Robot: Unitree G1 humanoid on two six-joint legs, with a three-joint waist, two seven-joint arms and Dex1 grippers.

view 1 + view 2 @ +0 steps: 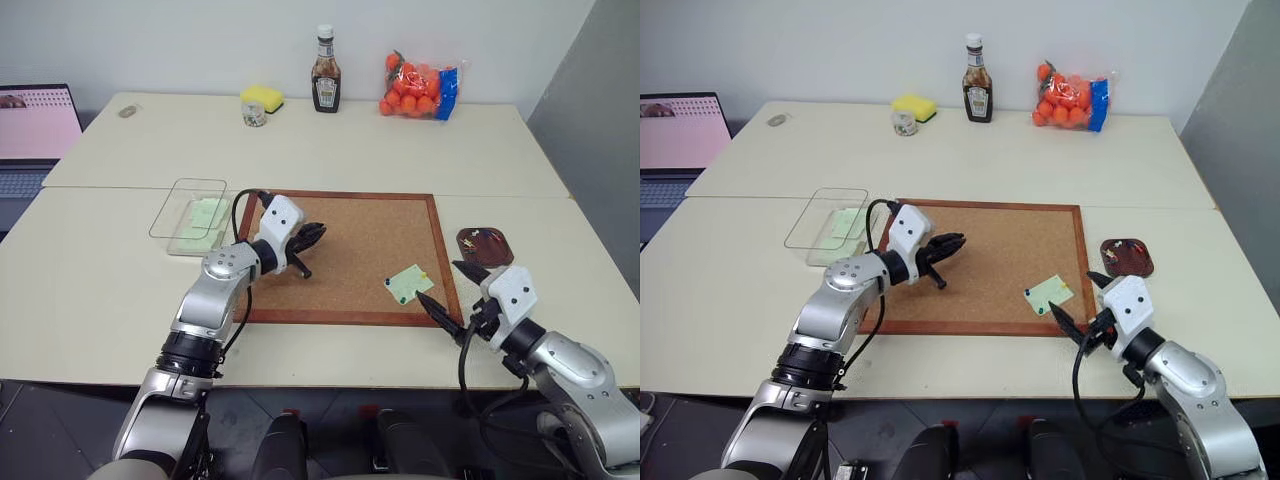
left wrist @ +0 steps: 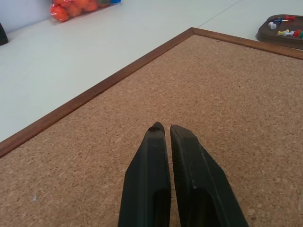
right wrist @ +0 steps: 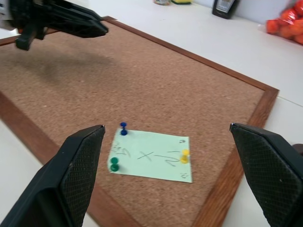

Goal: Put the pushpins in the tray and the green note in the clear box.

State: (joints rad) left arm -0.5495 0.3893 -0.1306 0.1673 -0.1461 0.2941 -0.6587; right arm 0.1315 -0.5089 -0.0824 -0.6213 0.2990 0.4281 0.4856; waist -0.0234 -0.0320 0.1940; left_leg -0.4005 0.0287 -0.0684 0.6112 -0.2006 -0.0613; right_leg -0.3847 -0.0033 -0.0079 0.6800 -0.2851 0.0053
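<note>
A pale green note [image 3: 151, 158] lies at the corkboard's near right corner, held by a blue pushpin [image 3: 123, 127], a green one [image 3: 114, 165] and a yellow one [image 3: 184, 156]. My right gripper [image 1: 440, 283] is open just in front of the note, with nothing between its fingers. The dark brown tray [image 1: 485, 246] sits on the table right of the board and holds several pushpins [image 2: 284, 32]. The clear box [image 1: 192, 213] stands left of the board with green paper inside. My left gripper [image 1: 318, 232] hovers over the board's left part, shut on nothing.
The wood-framed corkboard [image 1: 350, 250] lies in the middle of the table. Along the far edge stand a sauce bottle [image 1: 325, 72], a bag of oranges [image 1: 415, 88], a yellow sponge [image 1: 262, 97] and a small jar [image 1: 254, 113]. A laptop [image 1: 35, 125] sits at far left.
</note>
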